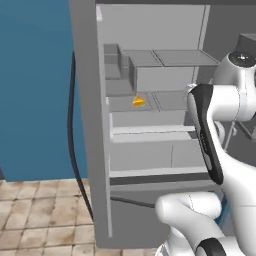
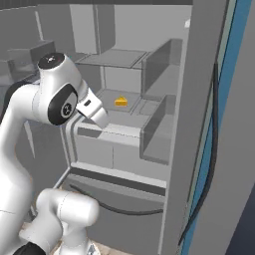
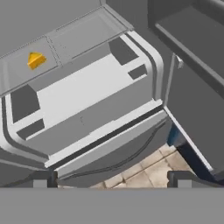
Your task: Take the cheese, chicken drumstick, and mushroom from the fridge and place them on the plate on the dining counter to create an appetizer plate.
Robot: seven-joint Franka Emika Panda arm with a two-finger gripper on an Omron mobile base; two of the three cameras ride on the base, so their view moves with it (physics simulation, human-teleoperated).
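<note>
The fridge [image 1: 90, 125] stands open, showing its pale grey shelves and drawers. The cheese [image 1: 138, 102], a small yellow wedge, lies alone on a middle shelf, also seen as the cheese [image 2: 121, 101] and the cheese [image 3: 36, 60]. My gripper [image 3: 113, 180] is open with nothing between its fingers. It hovers in front of the fridge, above a closed drawer [image 3: 87, 100], with the cheese up and to the left in the hand view, well apart from the fingertips. The chicken drumstick, mushroom, plate and dining counter are out of view.
A blue wall [image 1: 35, 90] and tan floor tiles [image 1: 40, 210] lie left of the fridge. The fridge door with its black handle [image 2: 215, 149] rises on the right. Shelves and bins [image 2: 159, 64] crowd the space around the cheese.
</note>
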